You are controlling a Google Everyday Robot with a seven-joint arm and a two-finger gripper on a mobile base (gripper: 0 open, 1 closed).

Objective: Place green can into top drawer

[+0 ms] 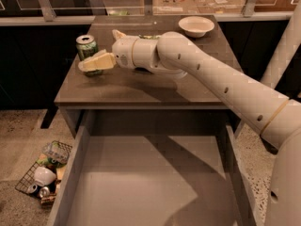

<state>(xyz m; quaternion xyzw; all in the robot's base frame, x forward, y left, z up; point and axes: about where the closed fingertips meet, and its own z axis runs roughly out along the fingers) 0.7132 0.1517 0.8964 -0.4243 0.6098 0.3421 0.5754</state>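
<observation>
The green can [86, 48] stands upright at the left of the brown table top [141, 86]. My gripper [99, 49] reaches in from the right and is open. Its near finger [96, 61] lies across the front of the can's lower part. Its far finger [117, 34] sits behind and to the right of the can. I cannot tell whether a finger touches the can. The top drawer [150, 182] is pulled out wide below the table's front edge, and its grey bottom is bare.
A white bowl [196, 26] stands at the back right of the table. A bit of a green bag [149, 36] shows behind my wrist. A wire basket [44, 173] of cans and cups lies on the floor left of the drawer. A glass rail runs behind the table.
</observation>
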